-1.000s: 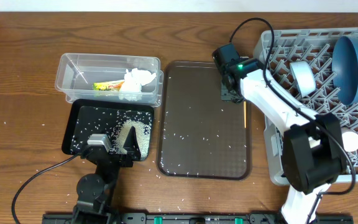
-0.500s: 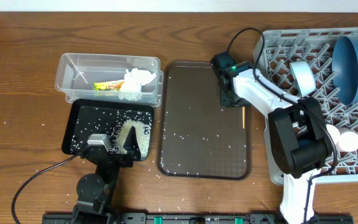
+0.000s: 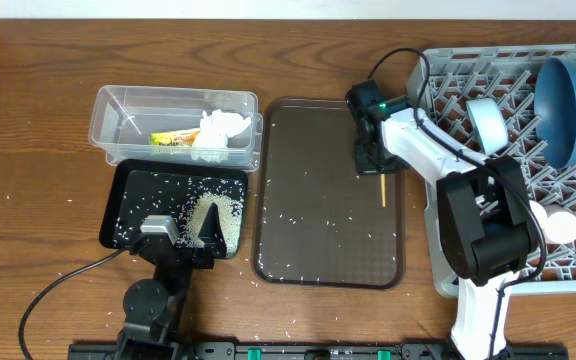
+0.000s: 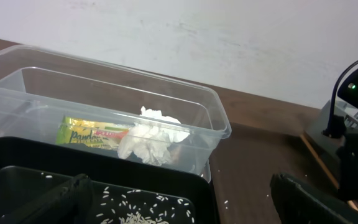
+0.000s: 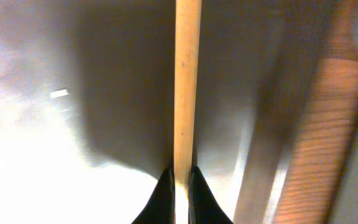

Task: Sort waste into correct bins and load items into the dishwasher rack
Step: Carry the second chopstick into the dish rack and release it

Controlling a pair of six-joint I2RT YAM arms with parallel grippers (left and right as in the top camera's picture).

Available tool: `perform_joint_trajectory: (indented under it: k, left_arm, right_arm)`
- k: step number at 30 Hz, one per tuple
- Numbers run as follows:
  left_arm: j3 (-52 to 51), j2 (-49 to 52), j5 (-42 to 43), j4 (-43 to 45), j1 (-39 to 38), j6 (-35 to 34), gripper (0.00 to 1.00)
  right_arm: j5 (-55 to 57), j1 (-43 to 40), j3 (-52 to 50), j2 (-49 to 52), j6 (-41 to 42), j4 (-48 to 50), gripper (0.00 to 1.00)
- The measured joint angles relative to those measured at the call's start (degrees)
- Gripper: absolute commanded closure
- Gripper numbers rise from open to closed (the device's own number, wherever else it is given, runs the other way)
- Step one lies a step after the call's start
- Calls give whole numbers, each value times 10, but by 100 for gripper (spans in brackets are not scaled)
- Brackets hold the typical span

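Observation:
My right gripper is shut on a thin wooden chopstick over the right edge of the brown tray; its fingertips pinch it. The grey rack at right holds the dark blue plate, a white bowl and a white cup. The clear tub holds the snack wrapper and tissue. The black tray holds rice. My left gripper is open over it.
The brown serving tray lies in the middle with scattered rice grains. Loose grains also lie on the wooden table at left and front. A cable runs across the front left.
The right gripper shifted slightly left onto the tray edge, and the chopstick swung with it, now lying over the tray. The left arm has not moved.

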Motion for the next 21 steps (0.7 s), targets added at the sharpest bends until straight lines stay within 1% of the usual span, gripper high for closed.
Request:
perform_joint_trajectory:
  k: [5, 8, 11, 13, 16, 21]
  left_arm:
    - [0, 0, 0, 0, 0, 0, 6]
    - [0, 0, 0, 0, 0, 0, 6]
    - [0, 0, 0, 0, 0, 0, 6]
    - [0, 0, 0, 0, 0, 0, 6]
    - [0, 0, 0, 0, 0, 0, 6]
    - [0, 0, 0, 0, 0, 0, 6]
  right_arm:
    - [-88, 0, -3, -35, -41, 21, 99]
    - [-132, -1, -5, -100, -81, 25, 99]
    - [-151, -9, -5, -194, -134, 26, 99]
    - [-141, -24, -3, -250, -164, 22, 99]
    - [-94, -57, 2, -291, -200, 10, 99]
    - [-50, -115, 0, -278, -236, 3, 99]
